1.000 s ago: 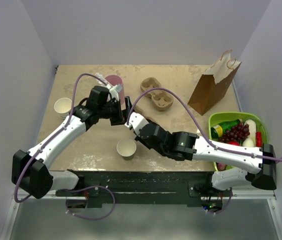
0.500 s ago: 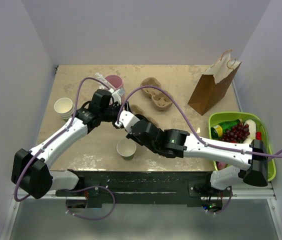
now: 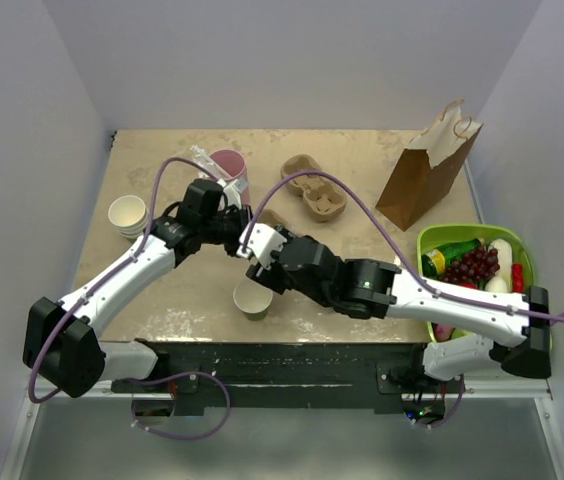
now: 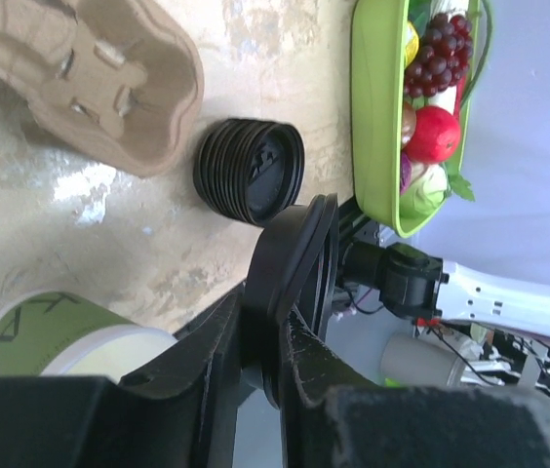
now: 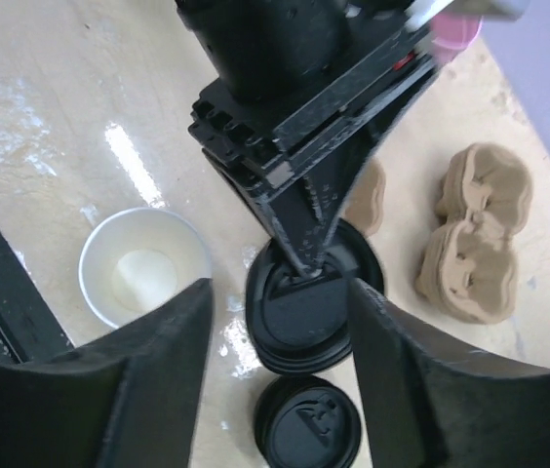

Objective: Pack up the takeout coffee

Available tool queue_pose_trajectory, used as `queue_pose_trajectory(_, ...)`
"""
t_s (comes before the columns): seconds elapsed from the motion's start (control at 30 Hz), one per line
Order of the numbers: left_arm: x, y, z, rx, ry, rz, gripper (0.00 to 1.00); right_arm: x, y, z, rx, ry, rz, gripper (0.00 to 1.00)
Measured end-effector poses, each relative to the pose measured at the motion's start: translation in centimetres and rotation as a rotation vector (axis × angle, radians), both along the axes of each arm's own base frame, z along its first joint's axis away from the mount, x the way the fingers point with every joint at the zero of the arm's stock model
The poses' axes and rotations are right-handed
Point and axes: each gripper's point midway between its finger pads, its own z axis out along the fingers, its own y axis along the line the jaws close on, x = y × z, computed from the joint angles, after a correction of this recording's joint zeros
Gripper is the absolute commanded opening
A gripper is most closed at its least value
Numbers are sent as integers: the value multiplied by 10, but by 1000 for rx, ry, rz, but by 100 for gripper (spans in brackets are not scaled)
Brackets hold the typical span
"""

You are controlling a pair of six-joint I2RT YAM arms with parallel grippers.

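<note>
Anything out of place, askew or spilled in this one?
Nothing spilled. One black lid is pinched by its rim in the left gripper, off any cup, while the green paper cup near the front edge stands open, lidless.

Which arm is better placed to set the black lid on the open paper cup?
Left, probably. The left gripper pinches the lid by its rim; the right gripper stands open, holding nothing. The open cup stands close by.
</note>
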Motion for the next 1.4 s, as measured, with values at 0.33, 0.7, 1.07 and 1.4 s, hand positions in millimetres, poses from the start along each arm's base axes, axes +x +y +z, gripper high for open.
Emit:
queue_pose_trajectory(0.33, -22, 11, -9, -2, 219, -90, 14, -45, -23, 32, 8, -82, 199, 75)
queue_pose_trajectory(0.7, -27, 43, 5, -34, 326, -19, 14, -56, -24, -23, -183, -77, 268, 73)
queue_pose_trajectory(1.07, -34, 42, 31, -80, 297, -14, 15, -41, 13, -43, -239, -150, 281, 62)
queue_pose_trajectory(1.4, -39, 44, 31, -69, 313, -7, 23, -29, 16, -26, -192, -214, 210, 17)
